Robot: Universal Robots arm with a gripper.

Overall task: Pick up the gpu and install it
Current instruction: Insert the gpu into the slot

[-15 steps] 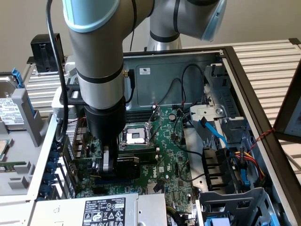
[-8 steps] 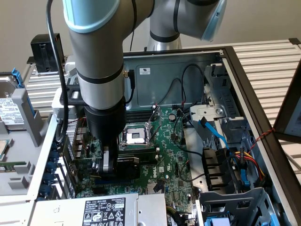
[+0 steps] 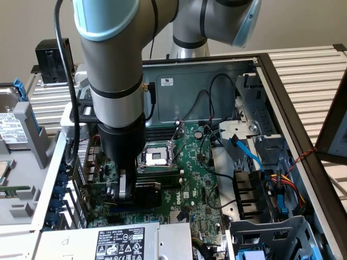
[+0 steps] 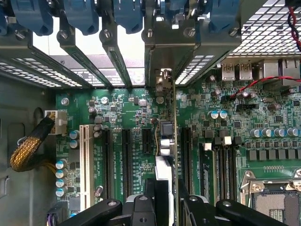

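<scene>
Gripper [image 4: 165, 207] black jointed fingers [image 4: 141, 209] are closed on the gpu [image 4: 165, 155], a small green circuit card seen edge-on in the wrist view: thin board edge, silvery component tops, black cooler shroud pinched between the finger pads. The card runs straight ahead of the fingers, its long axis in line with the black expansion slots [image 4: 126, 155] of the large green motherboard [image 4: 221, 141]. Its narrow silver metal end bracket [image 4: 164, 80] is at the far end from the fingers, right up at the grey perforated steel rear wall [image 4: 197, 68] and the row of blue plastic slot latches [image 4: 127, 14]. The card stands upright between two long black slots. Whether its edge connector is seated I cannot tell. Beside the fingers on one side: a white plastic slot [image 4: 84, 160] and a gold-braided cable sleeve [image 4: 28, 148]. On the other side: black memory slots [image 4: 225, 165] and the bare silver processor socket [image 4: 270, 200]. In the exterior view the gripper [image 3: 123, 189] is low in the open grey tower case [image 3: 271, 70], the black shroud just beside it, toward the view's right; red, yellow and blue wiring [image 3: 282, 184] lies well apart. Judgement: card at its slot, insertion in progress or just done.
</scene>
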